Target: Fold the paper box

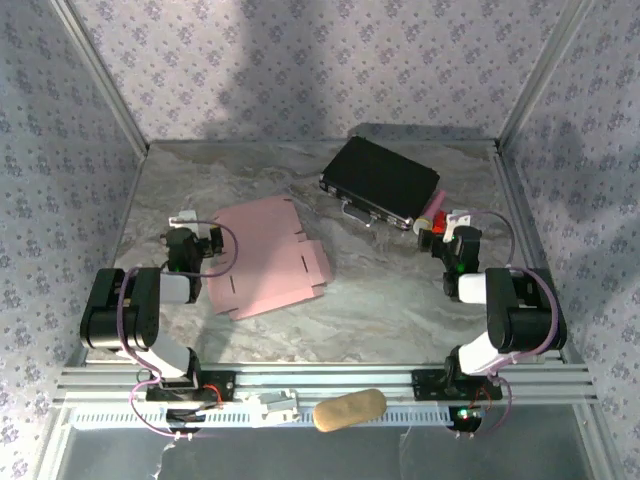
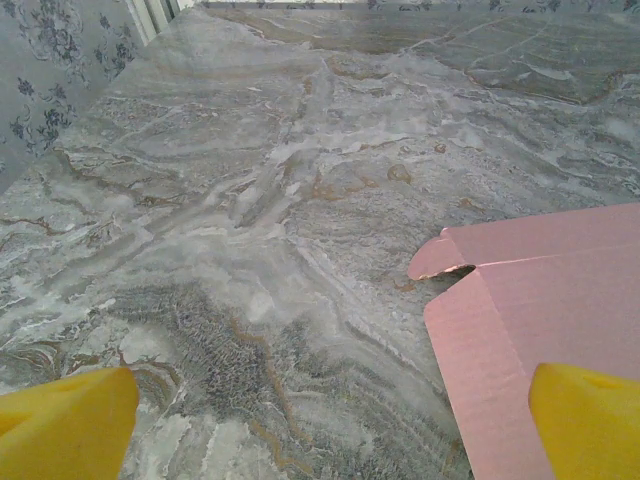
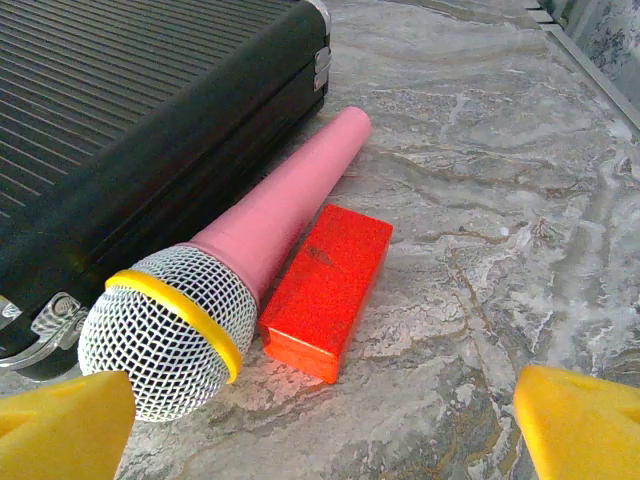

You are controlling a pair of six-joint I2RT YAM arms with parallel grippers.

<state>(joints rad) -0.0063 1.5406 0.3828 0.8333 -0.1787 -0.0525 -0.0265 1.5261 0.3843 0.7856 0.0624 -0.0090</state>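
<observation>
Box (image 1: pixel 265 258): laid flat on the surface (image 1: pixel 400 290), left of the case (image 1: pixel 380 180) — nothing folded yet.
Left gripper (image 1: pixel 188 225): spread wide, nothing held.
Right gripper (image 1: pixel 455 225): spread wide, nothing held.
Remaining: every fold.

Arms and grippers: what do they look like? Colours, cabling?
Both the left arm and the right arm: black blocky joint housings, white link tubes, and a lilac cable looping along each. There is a green light on the right one. The left gripper and right gripper have yellow fingertips.
</observation>
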